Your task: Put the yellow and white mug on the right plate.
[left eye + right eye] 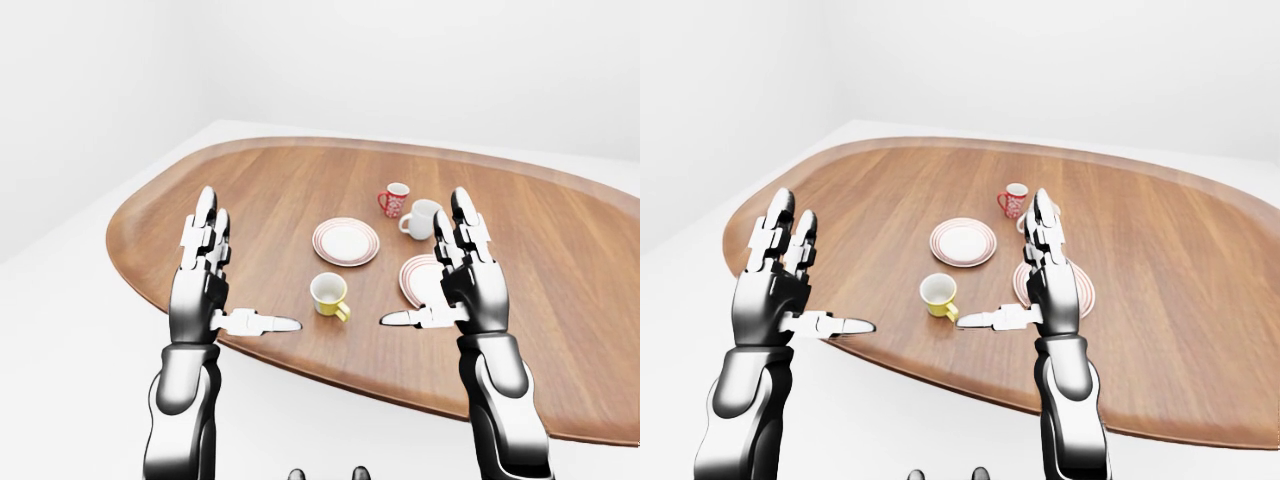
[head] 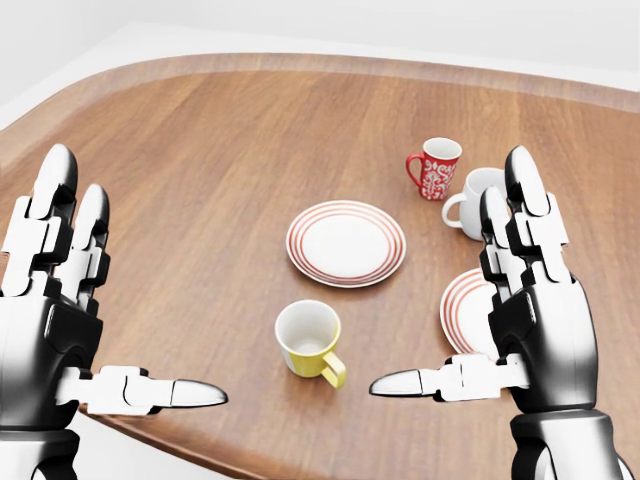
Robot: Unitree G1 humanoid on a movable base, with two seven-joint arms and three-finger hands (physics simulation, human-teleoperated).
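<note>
Wooden table (image 2: 180, 180), yellow mug (image 2: 310, 343) upright — both hands (image 2: 60, 300) (image 2: 530, 300) spread wide, empty.

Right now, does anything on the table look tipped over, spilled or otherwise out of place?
Nothing stands out. The yellow and white mug, the red patterned mug and the white mug stand upright on the table; both red-rimmed plates, the middle plate and the right plate, lie flat and bare. Both hands are open and hold nothing.
</note>
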